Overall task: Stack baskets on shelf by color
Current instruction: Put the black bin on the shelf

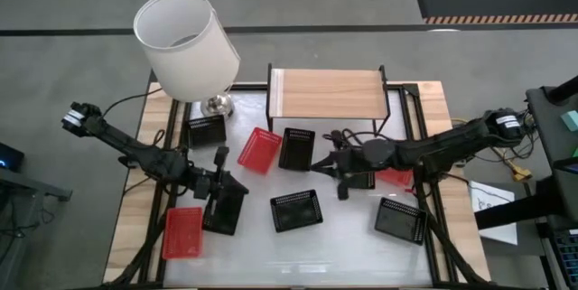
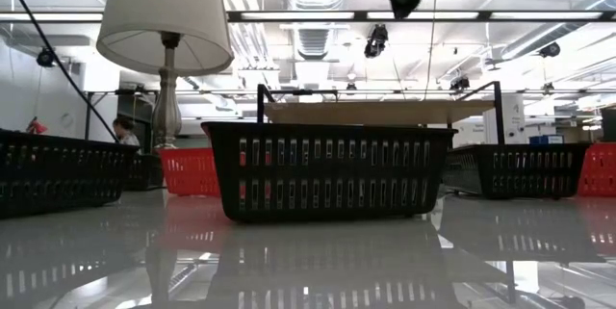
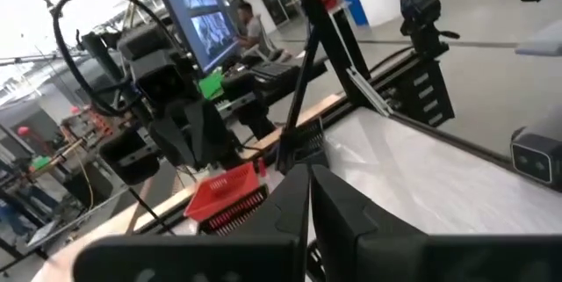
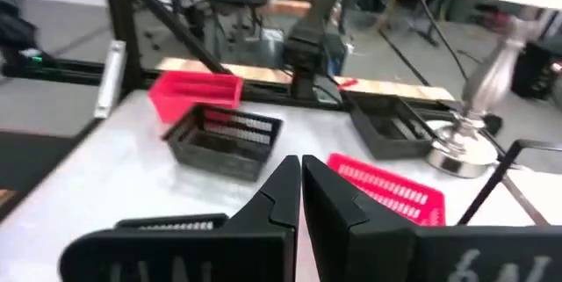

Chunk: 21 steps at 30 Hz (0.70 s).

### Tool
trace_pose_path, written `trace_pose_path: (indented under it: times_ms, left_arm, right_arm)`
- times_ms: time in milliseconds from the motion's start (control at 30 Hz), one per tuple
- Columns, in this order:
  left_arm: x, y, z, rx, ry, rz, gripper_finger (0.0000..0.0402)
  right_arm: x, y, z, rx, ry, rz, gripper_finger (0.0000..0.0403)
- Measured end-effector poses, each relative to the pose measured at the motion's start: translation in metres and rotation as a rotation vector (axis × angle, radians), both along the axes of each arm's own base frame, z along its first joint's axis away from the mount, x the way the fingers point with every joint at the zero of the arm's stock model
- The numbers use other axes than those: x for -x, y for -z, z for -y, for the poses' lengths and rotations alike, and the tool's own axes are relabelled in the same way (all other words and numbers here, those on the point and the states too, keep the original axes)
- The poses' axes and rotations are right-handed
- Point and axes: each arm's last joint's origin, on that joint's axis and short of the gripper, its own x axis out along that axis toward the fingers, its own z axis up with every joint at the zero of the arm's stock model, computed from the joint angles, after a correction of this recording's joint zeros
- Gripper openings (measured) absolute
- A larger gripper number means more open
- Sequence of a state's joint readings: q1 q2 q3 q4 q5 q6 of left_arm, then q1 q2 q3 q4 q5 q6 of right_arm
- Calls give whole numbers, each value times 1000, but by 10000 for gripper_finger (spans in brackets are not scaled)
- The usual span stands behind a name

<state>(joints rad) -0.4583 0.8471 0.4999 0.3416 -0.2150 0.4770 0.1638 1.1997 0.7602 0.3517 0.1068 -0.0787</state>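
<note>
The worktop (image 1: 343,227) is glossy white with pale wood edges. On it lie black baskets (image 1: 296,210) with slotted, perforated walls and red baskets (image 1: 259,150) of the same pattern. The shelf (image 1: 327,92) at the far side is light wood on thin black legs. The lamp (image 1: 187,44) has a white shade and a silver base. Both arms are dark.

A white-shaded lamp (image 1: 187,44) is standing at the white-topped table's (image 1: 348,236) eleven o'clock corner, its silver base (image 1: 217,104) sitting just inside the edge. A person (image 3: 248,24) is sitting by a monitor (image 3: 198,14) beyond.
</note>
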Motion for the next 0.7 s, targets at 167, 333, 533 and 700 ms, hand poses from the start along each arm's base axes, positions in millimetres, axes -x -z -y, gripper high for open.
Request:
trace_pose_path:
  times_ms: [167,333,533,700]
  left_arm:
    - [3,-4,-1,12,-1,24,0]
    - [5,-7,-4,19,-43,38,0]
    - [5,-7,-7,14,-134,41,0]
    - [7,-9,-9,-6,-178,53,0]
  right_arm:
    - [-19,5,-1,1,71,-156,9]
    - [-37,7,-2,18,152,-289,9]
    - [-68,6,-6,52,177,-378,40]
    - [-94,6,-9,97,174,-457,92]
